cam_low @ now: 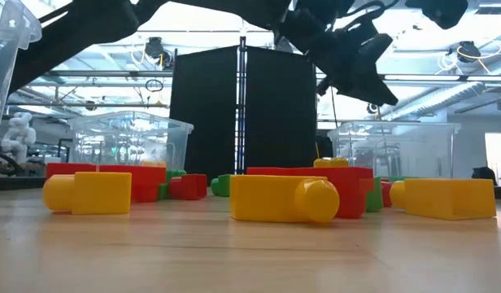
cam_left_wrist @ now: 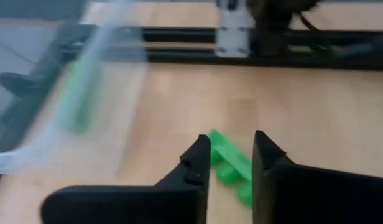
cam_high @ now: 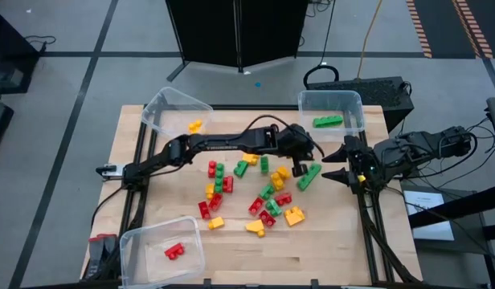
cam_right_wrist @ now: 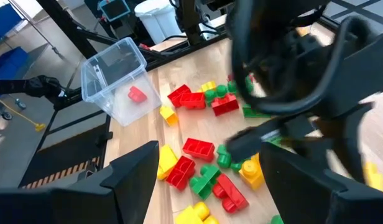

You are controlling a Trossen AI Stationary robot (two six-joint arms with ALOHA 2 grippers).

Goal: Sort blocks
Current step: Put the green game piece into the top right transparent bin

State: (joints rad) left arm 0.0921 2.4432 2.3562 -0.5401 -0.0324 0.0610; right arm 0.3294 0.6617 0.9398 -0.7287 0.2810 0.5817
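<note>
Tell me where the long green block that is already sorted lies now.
In the high view, the long green block lies inside the clear bin at the table's far right corner, beyond the left tool.

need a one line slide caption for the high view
Left tool reaches over the blocks toward a long green block; right tool waits open at the table's right edge.

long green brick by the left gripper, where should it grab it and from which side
Grip the long green brick across its narrow width near the middle, coming straight down from above. It lies flat and slanted on the table, so the nearly closed left gripper would probably need its fingers turned square to the long sides.
</note>
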